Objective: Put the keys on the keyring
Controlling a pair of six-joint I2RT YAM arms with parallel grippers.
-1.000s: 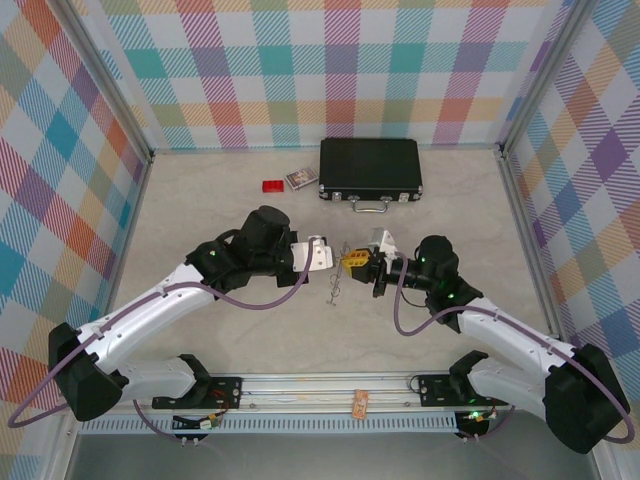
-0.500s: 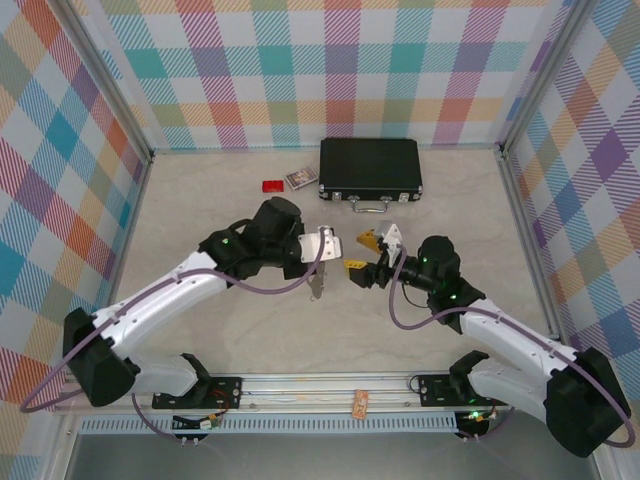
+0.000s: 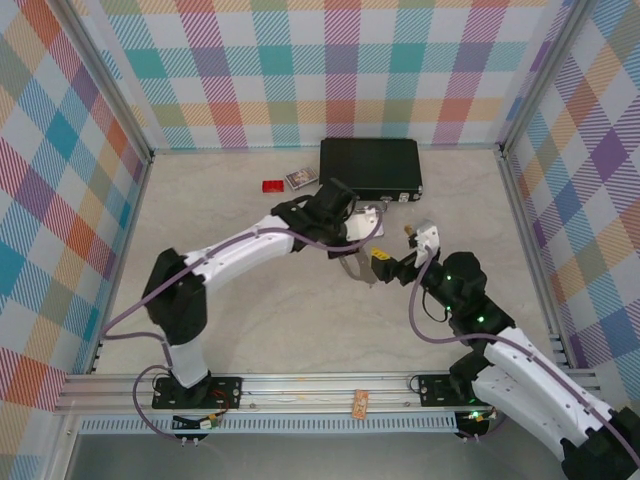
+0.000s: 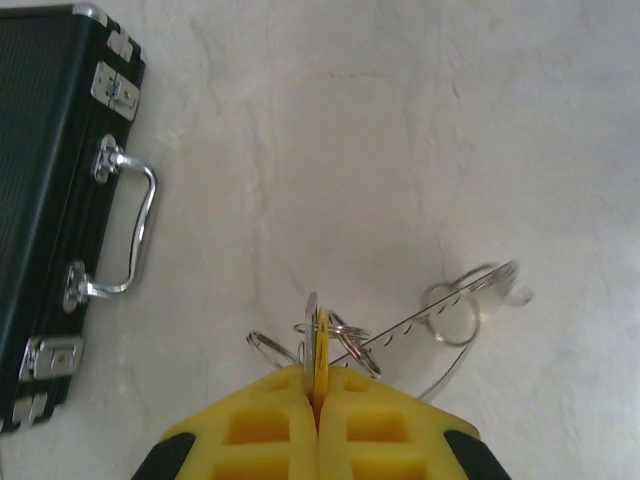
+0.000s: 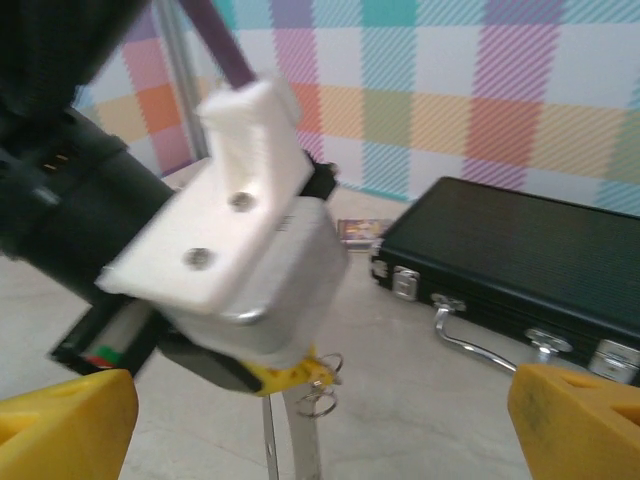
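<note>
Releasing noted: right gripper (image 3: 404,250) jaws have sprung wide, empty, right of centre. Left gripper (image 4: 318,388) jaws stay clamped on the keys (image 4: 315,335), bottom centre; keyring (image 4: 452,318) dangles beside them. Threading probably done.

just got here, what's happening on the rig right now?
The left gripper is shut on the small yellow-headed key, held above the pale table near the black hard case. The thin grey metal keyring loop and small rings hang from the pinch; whether the key is threaded on is unclear. The right gripper stands open opposite it, holding nothing.
</note>
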